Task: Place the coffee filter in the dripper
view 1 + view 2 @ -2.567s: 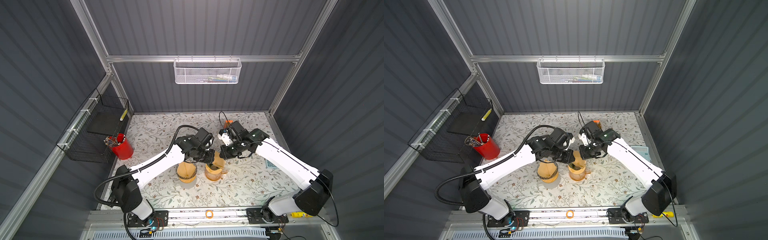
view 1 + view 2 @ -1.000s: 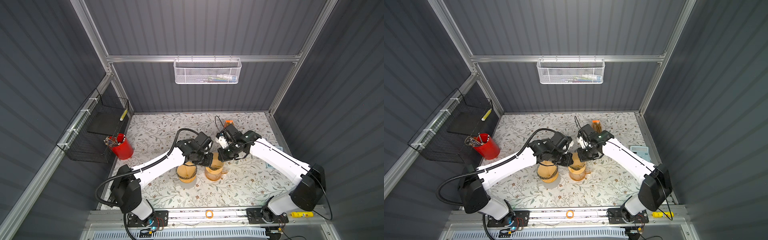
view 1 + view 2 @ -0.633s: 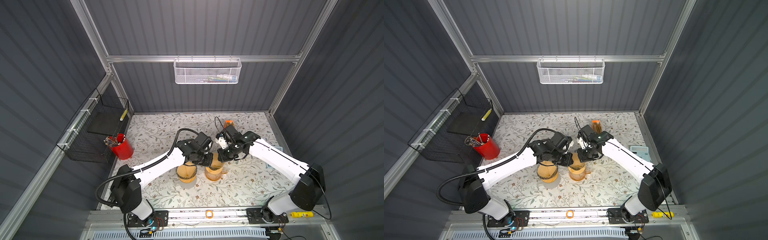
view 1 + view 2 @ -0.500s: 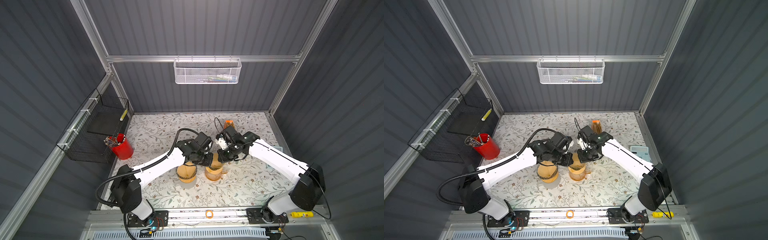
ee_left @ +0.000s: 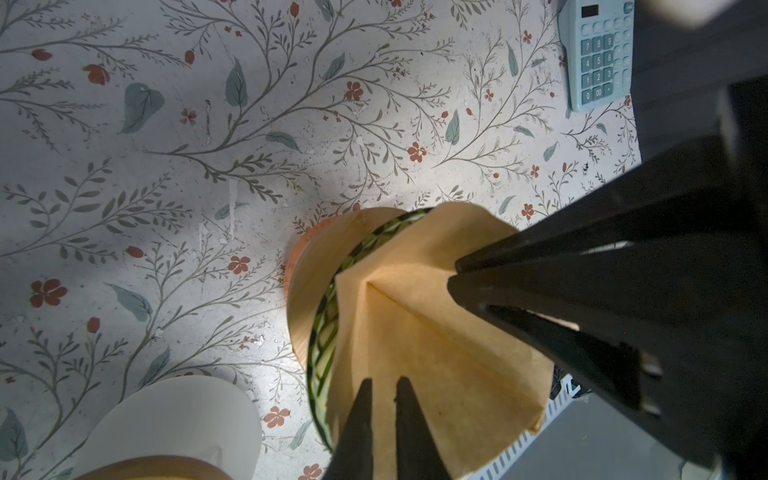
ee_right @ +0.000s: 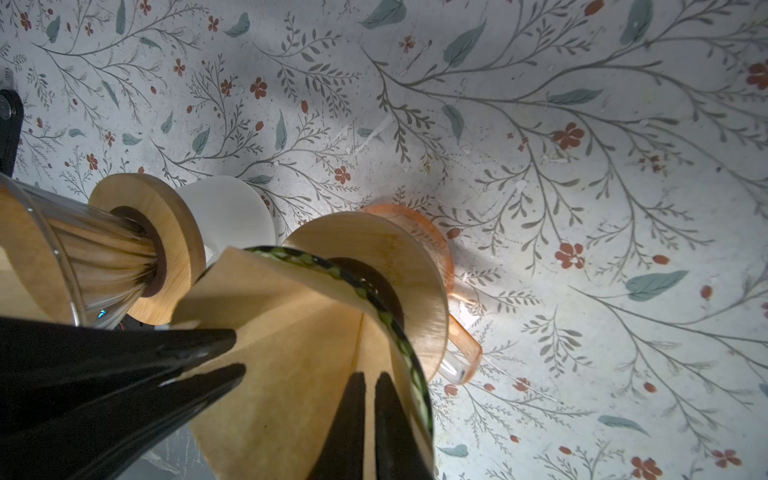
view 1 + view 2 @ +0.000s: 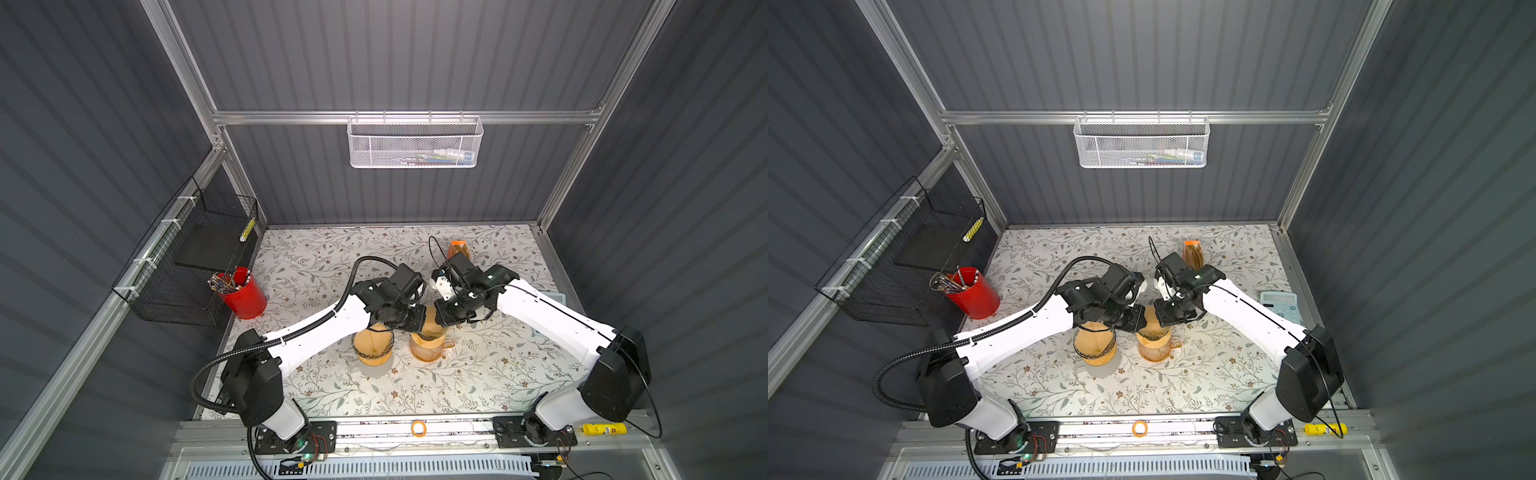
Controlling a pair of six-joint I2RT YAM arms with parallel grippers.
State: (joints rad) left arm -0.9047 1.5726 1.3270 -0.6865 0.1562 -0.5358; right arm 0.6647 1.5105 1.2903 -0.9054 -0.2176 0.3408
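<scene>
Moved: my right end effector has come in and down since the earliest top views, and now sits right across from my left end effector over the dripper.
Unchanged: in the top views the cup under the dripper and the second dripper beside it have held their places on the surface.
Left end effector state: clenched, fingers nearly together on one wall of the filter.
Right end effector state: clenched as well, pinching the opposite wall of the filter close to the dripper's green rim.
Filter location: point down inside the dripper, upper edge well above the rim, one fold line visible in both wrist views.
Seating: cannot tell from these views whether the tip has reached the bottom.
Meaning for task: with both sides held, I judge this to be the spread-and-seat step and the placement nearly done.
Next need: ease the walls outward against the dripper, lower, then let go.
Risk: thin paper could tear or lift out with a finger on release, and the dripper stands on the cup and could tip if pushed sideways.
Bystander: calculator is well apart.
</scene>
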